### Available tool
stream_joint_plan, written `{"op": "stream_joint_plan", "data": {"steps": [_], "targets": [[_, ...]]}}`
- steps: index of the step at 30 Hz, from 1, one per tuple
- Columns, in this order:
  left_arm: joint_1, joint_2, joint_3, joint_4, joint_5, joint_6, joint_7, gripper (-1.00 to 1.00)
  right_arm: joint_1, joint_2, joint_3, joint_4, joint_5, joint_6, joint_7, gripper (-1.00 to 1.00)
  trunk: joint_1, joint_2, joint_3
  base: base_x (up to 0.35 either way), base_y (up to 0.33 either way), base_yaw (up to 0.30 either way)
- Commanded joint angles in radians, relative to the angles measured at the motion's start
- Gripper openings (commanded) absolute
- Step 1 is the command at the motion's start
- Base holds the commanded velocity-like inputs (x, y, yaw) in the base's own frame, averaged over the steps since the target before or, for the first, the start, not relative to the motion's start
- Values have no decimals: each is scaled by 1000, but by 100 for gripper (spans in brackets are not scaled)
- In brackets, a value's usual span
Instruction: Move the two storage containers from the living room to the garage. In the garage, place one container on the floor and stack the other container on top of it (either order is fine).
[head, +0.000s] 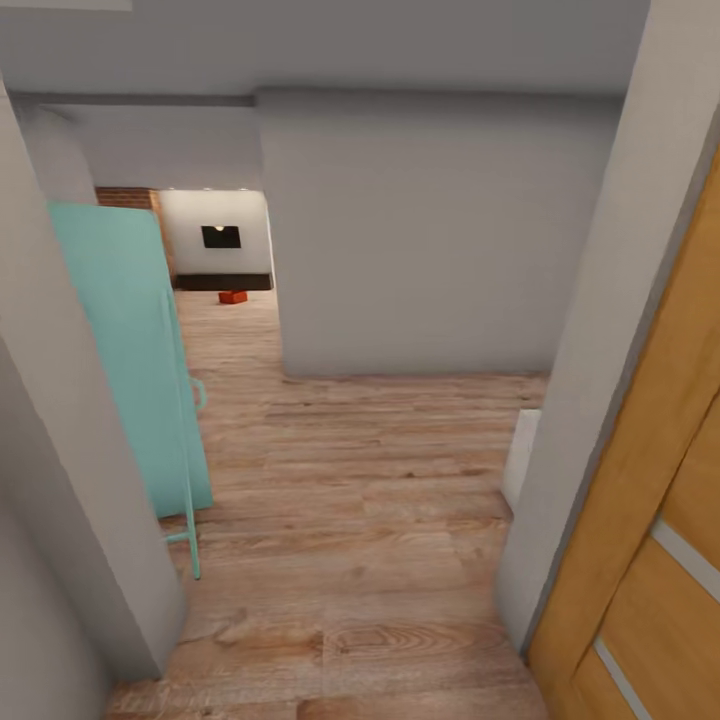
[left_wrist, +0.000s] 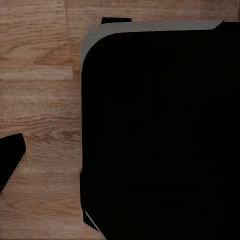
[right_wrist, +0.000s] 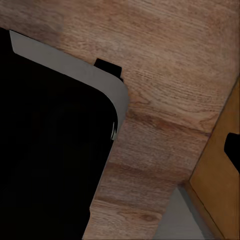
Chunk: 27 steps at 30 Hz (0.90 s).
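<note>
Wood planks pretty much everywhere right now, light brown flooring (head: 350, 520) running from right under me down a hallway. I'm using the big grey wall block (head: 430, 240) in the middle of the head view as my landmark. To the left of it there's an opening into the living room (head: 215, 240), and way back in there I can see one small orange-red storage container (head: 233, 297) sitting on the planks, just in front of a dark low cabinet (head: 222, 282) along the far white wall. There's a dark rectangle (head: 221, 237) on that wall above the cabinet, and a sliver of brick (head: 125, 197) further left. I can only make out one bin from here.

Closer to me, left of the grey wall, a teal panel (head: 130, 360) stands on its own, with a grey wall edge (head: 70, 480) nearer still. Right of the landmark there's a grey door frame (head: 620, 330) and an orange-tan wooden door (head: 650, 540) with pale strips.

Left wrist cam looks down at planks and a large black rounded body with a grey rim (left_wrist: 160, 135). Right wrist cam gets the same kind of black shape (right_wrist: 50, 145), plus planks and a corner of the orange-tan door (right_wrist: 220, 165). I honestly can't tell whether either set of jaws is spread or pressed together.
</note>
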Motion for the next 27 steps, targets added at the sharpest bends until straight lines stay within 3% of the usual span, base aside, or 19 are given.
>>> {"op": "stream_joint_plan", "data": {"steps": [1, 27], "targets": [[0, 0, 1, 0, 3, -1, 0, 100, -1, 0, 8, 3, -10, -6, 3, 100, 1, 0, -1, 321, 0, 0], [0, 0, 1, 0, 3, -1, 0, 100, -1, 0, 8, 3, -11, -7, 4, 100, 1, 0, -1, 321, 0, 0]]}}
